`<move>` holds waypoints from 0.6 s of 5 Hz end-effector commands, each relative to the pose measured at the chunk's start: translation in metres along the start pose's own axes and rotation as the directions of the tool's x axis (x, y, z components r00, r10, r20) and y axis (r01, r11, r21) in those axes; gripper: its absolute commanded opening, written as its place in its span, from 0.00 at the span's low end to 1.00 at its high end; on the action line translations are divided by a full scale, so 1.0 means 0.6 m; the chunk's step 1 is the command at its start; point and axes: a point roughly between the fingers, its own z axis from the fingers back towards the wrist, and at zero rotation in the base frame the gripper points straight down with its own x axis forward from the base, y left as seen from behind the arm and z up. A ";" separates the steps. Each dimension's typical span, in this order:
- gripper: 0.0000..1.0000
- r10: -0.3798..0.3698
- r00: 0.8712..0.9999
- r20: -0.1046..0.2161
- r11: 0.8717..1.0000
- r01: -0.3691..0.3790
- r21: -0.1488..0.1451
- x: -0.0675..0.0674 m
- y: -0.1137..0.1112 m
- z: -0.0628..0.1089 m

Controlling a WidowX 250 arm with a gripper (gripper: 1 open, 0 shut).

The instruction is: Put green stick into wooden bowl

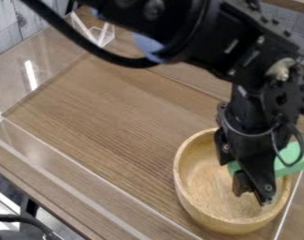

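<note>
The camera view shows the black gripper (255, 178) pointing down inside the wooden bowl (199, 192) on the wood-grain bench (104, 112). Its jaws are pinching the green stick (290, 159), which juts out rightward over the bowl's far rim.

Soft, even daylight fills a small, grainy picture, with white glare streaking the clear wall (48, 56) at upper left, and motion blur softening the dark arm (205, 37) above the table (104, 112).
</note>
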 end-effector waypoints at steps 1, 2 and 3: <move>0.00 0.014 0.999 0.051 1.000 -0.015 0.002 0.011 0.008 0.021; 0.00 0.036 0.998 0.059 0.999 -0.035 -0.003 0.011 0.012 0.030; 0.00 0.059 0.996 0.071 0.998 -0.059 0.004 0.012 0.020 0.042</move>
